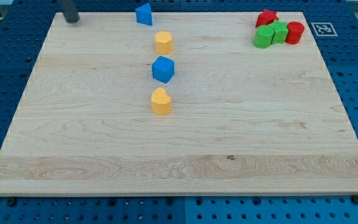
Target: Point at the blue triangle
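Note:
The blue triangle (144, 14) stands at the top edge of the wooden board (104, 155), left of centre. My tip (72, 20) is the lower end of a dark rod at the board's top left corner, well to the left of the blue triangle and apart from it. Below the triangle, a yellow hexagon block (163, 42), a blue cube-like block (163, 69) and a yellow heart-shaped block (161, 101) form a rough column.
At the top right sits a cluster: a red star-like block (266, 17), two green blocks (264, 36) (279, 31) and a red cylinder (295, 32). A fiducial tag (323, 28) lies off the board's top right corner on the blue pegboard.

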{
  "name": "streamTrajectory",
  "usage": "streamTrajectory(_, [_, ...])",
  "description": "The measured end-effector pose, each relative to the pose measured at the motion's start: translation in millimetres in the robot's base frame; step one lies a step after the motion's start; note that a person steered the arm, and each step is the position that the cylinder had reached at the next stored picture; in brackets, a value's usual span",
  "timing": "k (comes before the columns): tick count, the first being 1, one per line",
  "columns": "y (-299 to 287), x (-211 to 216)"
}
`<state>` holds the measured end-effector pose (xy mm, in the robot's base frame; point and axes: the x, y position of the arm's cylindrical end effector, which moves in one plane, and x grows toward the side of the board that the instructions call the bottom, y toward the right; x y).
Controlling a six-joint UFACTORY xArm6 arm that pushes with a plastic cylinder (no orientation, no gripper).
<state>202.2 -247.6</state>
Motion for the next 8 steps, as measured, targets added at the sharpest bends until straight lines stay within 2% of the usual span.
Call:
streamTrajectory(3, [13,-11])
streamTrajectory(5, [104,-10])
streamTrajectory(6, [115,-11])
streamTrajectory(8, [197,-10])
